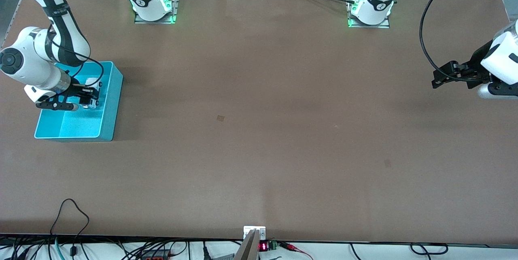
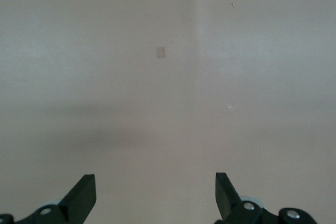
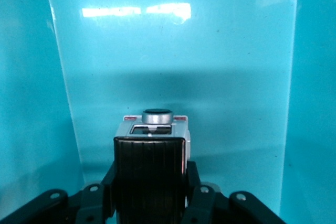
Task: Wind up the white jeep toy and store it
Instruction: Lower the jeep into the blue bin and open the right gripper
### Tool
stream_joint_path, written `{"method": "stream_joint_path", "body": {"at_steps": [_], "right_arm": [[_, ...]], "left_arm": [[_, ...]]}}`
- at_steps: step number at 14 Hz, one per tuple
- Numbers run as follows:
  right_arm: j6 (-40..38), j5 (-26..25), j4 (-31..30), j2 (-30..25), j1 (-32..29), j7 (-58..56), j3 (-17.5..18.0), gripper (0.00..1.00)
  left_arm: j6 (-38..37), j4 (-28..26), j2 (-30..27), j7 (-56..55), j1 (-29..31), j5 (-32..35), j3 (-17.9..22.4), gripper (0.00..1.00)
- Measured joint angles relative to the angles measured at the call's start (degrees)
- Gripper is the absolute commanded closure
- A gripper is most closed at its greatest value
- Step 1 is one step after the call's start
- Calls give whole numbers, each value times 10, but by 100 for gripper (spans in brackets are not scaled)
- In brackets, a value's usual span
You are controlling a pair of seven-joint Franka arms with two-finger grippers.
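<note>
The right gripper (image 1: 87,100) hangs inside the turquoise bin (image 1: 109,106), which sits at the right arm's end of the brown table (image 1: 259,130), at about nine o'clock from the table's middle in the front view. Its fingers are clamped on the white jeep toy (image 1: 90,103), pressing it from both sides. In the right wrist view the jeep (image 3: 153,129) sits squarely between the black finger pads (image 3: 149,171), with a round grey spare wheel showing on its end and the bin's glossy turquoise walls (image 3: 173,51) all around. Whether the jeep touches the bin floor I cannot tell.

The left gripper (image 1: 439,78) waits over bare table at the left arm's end, at roughly three o'clock from the middle. Its fingers (image 2: 81,195) stand wide apart with nothing between them, only plain tabletop with a small square mark (image 2: 160,52) below.
</note>
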Motion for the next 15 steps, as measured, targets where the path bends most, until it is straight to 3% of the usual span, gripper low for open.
{"method": "stream_joint_path", "body": {"at_steps": [9,10,13,14,15], "right_arm": [[28,0,1,25,-20,-37,0,100],[31,0,1,29,-21,-38,0,95],[36,0,1,35,-24,-39,0,53],[36,0,2,35,-24,-39,0,50],[36,0,2,35,-24,-39,0,40]], "left_arm": [[0,0,0,0,1,0,1,0],[0,0,0,0,1,0,1,0],[0,0,0,0,1,0,1,0],[0,0,0,0,1,0,1,0],[0,0,0,0,2,0,2,0]]}}
